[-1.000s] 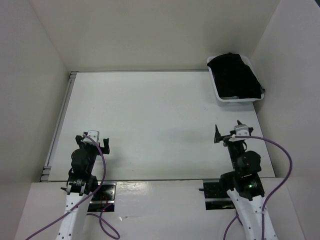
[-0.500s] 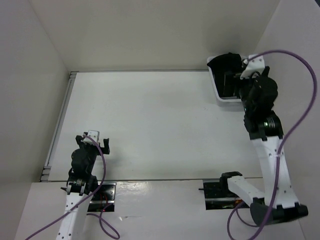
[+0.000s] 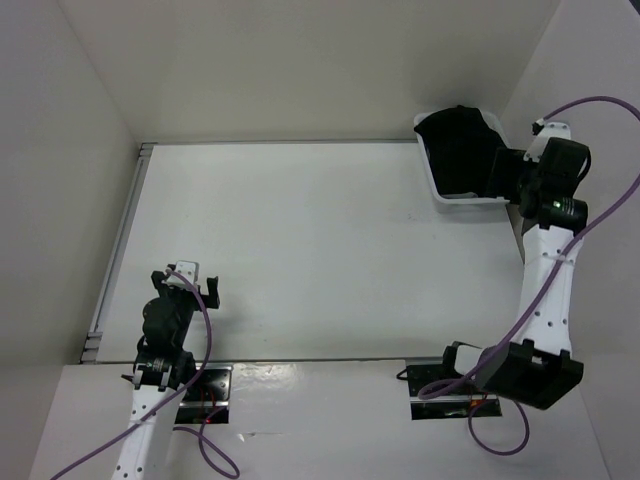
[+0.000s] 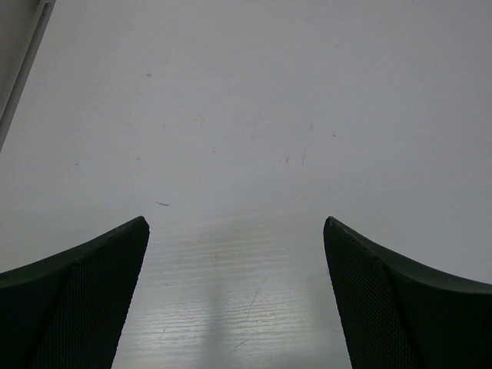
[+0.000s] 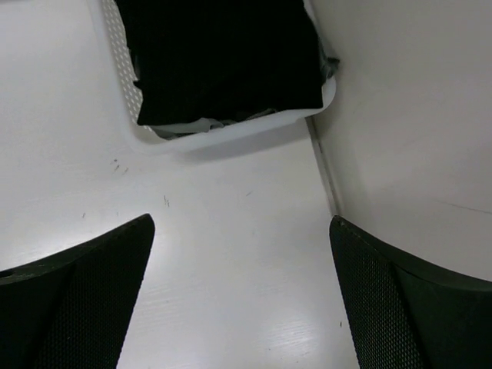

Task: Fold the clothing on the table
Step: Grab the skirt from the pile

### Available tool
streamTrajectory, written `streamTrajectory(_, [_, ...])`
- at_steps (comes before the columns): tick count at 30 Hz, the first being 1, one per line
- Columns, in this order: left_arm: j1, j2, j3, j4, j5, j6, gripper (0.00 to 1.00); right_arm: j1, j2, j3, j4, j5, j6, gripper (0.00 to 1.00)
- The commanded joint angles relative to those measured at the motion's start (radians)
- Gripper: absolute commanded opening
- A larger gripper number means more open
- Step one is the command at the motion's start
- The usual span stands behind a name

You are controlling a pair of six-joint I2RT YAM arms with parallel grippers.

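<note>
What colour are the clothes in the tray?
Black cloth heap, clearest in right wrist view.

A large flat white rectangular table (image 3: 300,240) fills the middle of the top view, with a thin metal rail (image 3: 120,250) running along its left edge. In the upper right of the frame, at the table's far right corner, sits a small white plastic tray (image 3: 468,200) filled with a heap of black cloth (image 3: 465,150). Close up, the white surface shows faint dark specks and scratches.

Right tool (image 5: 240,221) spread wide above table (image 5: 77,177); tray (image 5: 231,132) of black clothes (image 5: 223,54) ahead.
</note>
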Motion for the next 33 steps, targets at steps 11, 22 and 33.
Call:
streamTrajectory(11, [-0.004,-0.071,0.193,0.244,0.042,0.071,1.0,0.124,0.236,0.1,0.021,0.136,-0.037,0.98])
streamTrajectory(22, [0.021,1.087,1.443,-0.501,-0.146,0.028,1.0,0.207,0.399,0.17,0.03,0.136,-0.028,0.98])
streamTrajectory(33, [0.169,1.374,1.511,-0.605,0.19,0.004,1.0,0.207,0.614,0.314,0.022,0.197,-0.009,0.84])
